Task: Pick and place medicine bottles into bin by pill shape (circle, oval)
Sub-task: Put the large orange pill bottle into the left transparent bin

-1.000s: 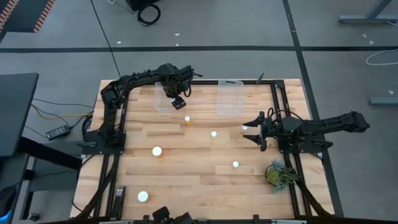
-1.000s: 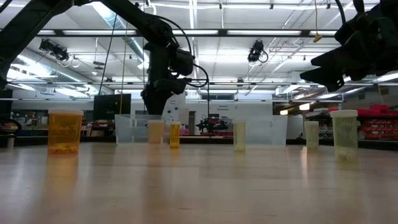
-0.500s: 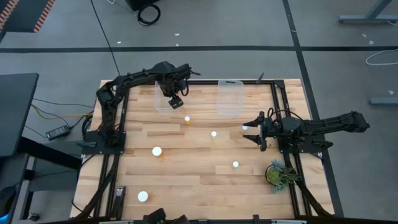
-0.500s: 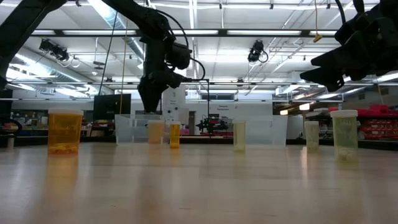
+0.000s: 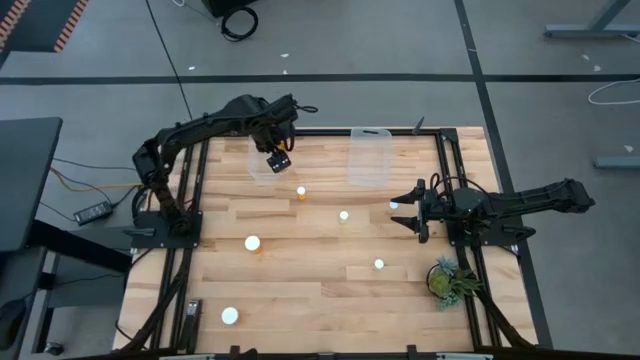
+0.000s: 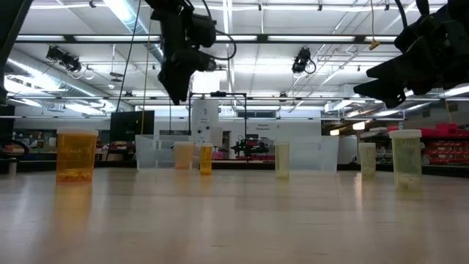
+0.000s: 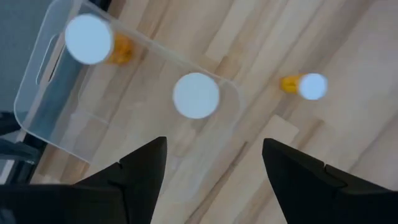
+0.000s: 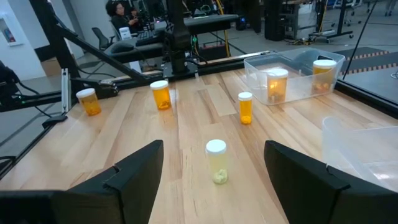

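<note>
My left gripper (image 5: 279, 159) hangs open, pointing down, high above the left clear bin (image 7: 38, 74), with nothing between its fingers (image 7: 144, 167). Two medicine bottles (image 7: 196, 95) (image 7: 89, 38), amber with white caps, stand upright on that bin's floor. Another bottle (image 7: 310, 86) stands on the table just outside the bin (image 5: 301, 190). Several more bottles stand about the table (image 5: 344, 215) (image 5: 252, 243) (image 5: 379, 264) (image 5: 230, 315). My right gripper (image 5: 405, 210) waits open and level at the table's right side, with one bottle (image 5: 395, 205) close by its fingertips.
A second clear bin (image 5: 368, 158) stands at the far edge, to the right of the first. A small green potted plant (image 5: 445, 279) sits near the right front corner. The wooden tabletop (image 5: 310, 280) has wide gaps between the scattered bottles.
My left gripper has risen well clear of the left bin and drifted a little toward the table's far left. The bottles on the table have stayed where they were.
</note>
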`<state>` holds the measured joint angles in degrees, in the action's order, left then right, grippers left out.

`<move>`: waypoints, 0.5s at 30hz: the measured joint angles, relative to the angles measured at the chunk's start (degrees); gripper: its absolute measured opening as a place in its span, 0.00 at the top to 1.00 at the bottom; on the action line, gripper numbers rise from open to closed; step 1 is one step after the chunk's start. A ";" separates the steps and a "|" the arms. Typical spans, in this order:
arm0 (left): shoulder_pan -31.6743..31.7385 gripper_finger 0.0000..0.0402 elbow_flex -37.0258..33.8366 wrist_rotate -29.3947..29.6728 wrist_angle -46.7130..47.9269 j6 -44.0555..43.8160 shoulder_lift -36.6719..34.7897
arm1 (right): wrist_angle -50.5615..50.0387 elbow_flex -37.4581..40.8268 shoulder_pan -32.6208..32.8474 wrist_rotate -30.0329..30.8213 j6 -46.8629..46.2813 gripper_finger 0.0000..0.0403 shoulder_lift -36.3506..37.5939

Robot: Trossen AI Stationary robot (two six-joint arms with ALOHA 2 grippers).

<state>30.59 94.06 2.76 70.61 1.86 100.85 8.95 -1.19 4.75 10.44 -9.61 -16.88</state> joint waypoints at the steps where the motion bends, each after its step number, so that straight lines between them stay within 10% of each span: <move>1: -0.61 0.32 0.00 -0.01 -0.01 0.01 -0.44 | 0.00 0.02 -0.01 0.00 0.00 0.29 0.01; 15: -12.66 0.32 0.02 -0.08 2.91 -0.40 -2.39 | 0.00 0.00 0.01 0.02 0.00 0.29 0.00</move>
<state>17.93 94.08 2.68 73.52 1.46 98.45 8.95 -1.19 4.75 10.46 -9.61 -16.88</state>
